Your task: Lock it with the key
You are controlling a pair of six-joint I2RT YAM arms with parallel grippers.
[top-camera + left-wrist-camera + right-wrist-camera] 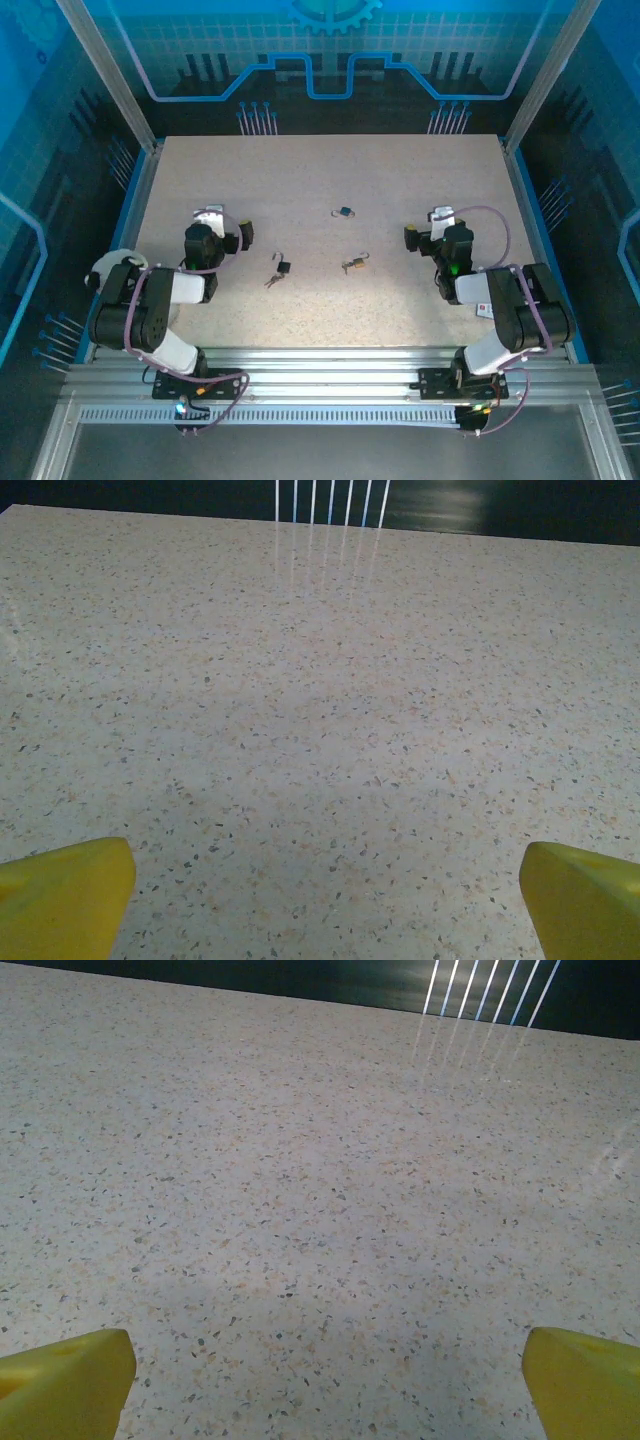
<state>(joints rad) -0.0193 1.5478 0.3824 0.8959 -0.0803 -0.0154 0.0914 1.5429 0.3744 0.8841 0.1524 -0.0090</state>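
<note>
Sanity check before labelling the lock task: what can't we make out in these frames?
- Top view: blue padlock is too small, so its shackle state is unclear; black padlock and brass padlock are visibly open. The keys are a blur.
- Left wrist view: left gripper open, its tips cut off by the bottom edge.
- Right wrist view: right gripper likewise.

Table top (pixel 330 180) — pale speckled composite, stone-like and smooth, with a faint sheen that mirrors thin white streaks near its far edge. Left gripper (pixel 322 905) and right gripper (pixel 325 1385): fingers yellow, plastic-looking, matt. Near rail (pixel 320 362) — ribbed bare metal, satin grey. Black padlock (pixel 284 267) and brass-coloured padlock (pixel 353 265): small bodies, each with a pale metal-looking shackle; finer finish too small to tell.
</note>
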